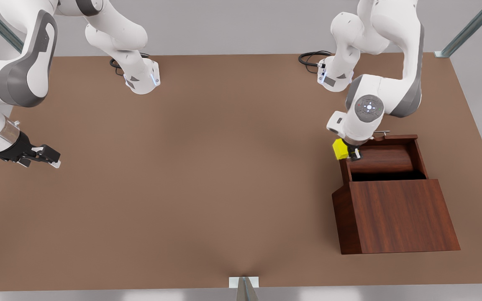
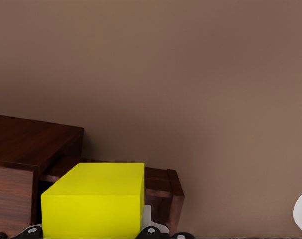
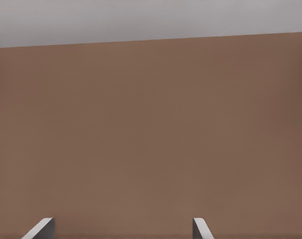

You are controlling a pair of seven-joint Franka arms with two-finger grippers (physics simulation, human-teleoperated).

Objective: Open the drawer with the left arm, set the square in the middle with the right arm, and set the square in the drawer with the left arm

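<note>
left end effector [image 1: 351,154]: your fingers clamp the yellow cube [image 1: 340,149] at the open drawer [image 1: 385,161] edge
right end effector [image 1: 47,158]: yours waits, fingers apart, well away from drawer

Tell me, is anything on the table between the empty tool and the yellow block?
No. In the front view, only bare brown tabletop lies between the right tool, waiting open, and the yellow cube, held by the left tool at the open drawer.

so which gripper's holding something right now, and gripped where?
The left gripper holds the yellow cube by its opposite side faces, at the open drawer's edge. The right gripper holds nothing, fingers apart, waiting over bare table.
</note>
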